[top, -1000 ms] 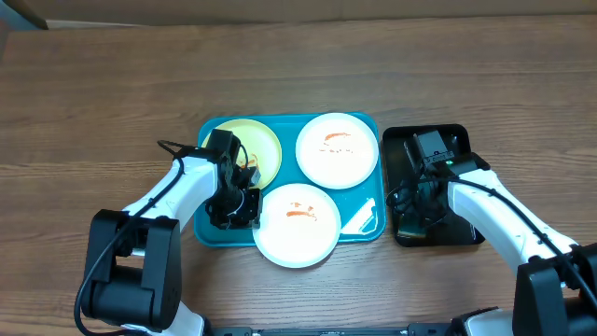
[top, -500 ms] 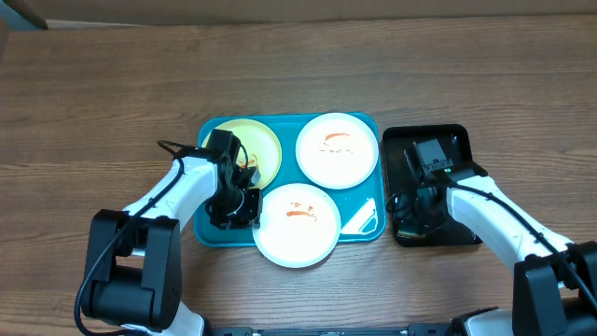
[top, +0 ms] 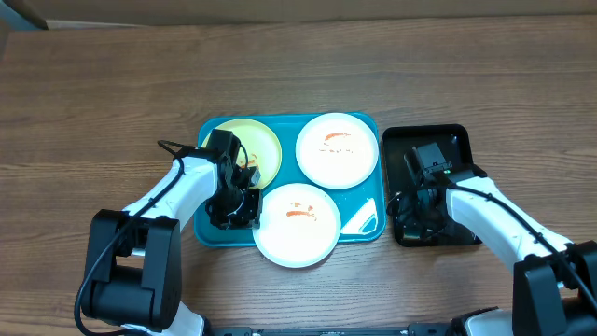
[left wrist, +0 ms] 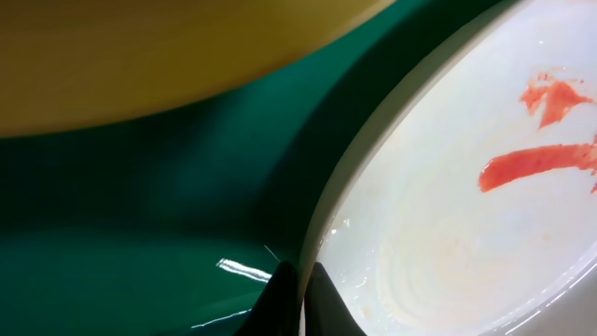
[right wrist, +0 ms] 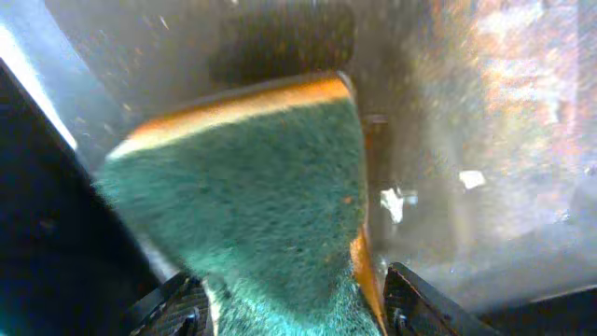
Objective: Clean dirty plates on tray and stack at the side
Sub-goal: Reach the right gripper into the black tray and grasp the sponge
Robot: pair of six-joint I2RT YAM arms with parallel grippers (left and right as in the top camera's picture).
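The teal tray (top: 210, 229) holds three plates. The pale yellow-green plate (top: 254, 147) is at its back left. A white plate (top: 338, 149) with red smears is at its back right. A second smeared white plate (top: 297, 224) lies at the front, over the tray's front rim. My left gripper (top: 235, 207) is shut on this front plate's left rim; the left wrist view shows the fingers (left wrist: 299, 297) pinching the rim of the plate (left wrist: 448, 233). My right gripper (top: 415, 217) is over the black tray (top: 457, 140), part open around a green and orange sponge (right wrist: 252, 205).
A white scrap (top: 362, 217) lies in the teal tray's front right corner. The black tray stands right next to the teal tray. Bare wooden table (top: 93, 93) lies to the left and behind.
My right gripper has shifted a little to the left and front over the black tray. The left arm and the plates have not moved.
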